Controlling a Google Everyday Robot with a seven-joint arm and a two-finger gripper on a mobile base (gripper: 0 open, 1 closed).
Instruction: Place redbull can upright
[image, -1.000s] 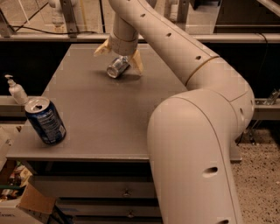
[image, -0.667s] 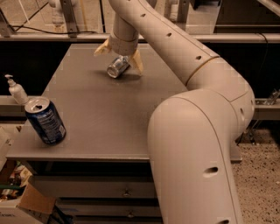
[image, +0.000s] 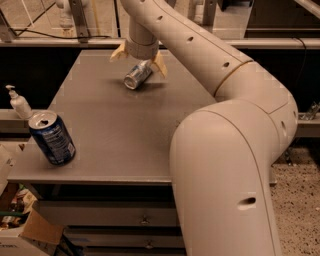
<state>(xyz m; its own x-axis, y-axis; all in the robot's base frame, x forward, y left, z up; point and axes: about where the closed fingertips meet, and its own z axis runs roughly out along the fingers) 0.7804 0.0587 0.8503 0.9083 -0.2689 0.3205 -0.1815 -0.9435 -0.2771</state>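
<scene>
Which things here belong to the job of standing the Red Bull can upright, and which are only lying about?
For the job:
- redbull can, tilted, far side of the table
- gripper, directly over that can

Lying about:
- dark-blue soda can, near left corner
- pump bottle, left of the table
- cardboard box, on the floor

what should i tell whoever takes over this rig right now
Tool: open, low over the far end of the table, fingers straddling the redbull can, not clamped on it.
Redbull can: lying tilted on its side on the table, one end facing the camera.
Blue soda can: upright at the near left corner, not part of the job.
Done: tool is lined up on the can.
Left: grip it, stand it upright, release.
</scene>
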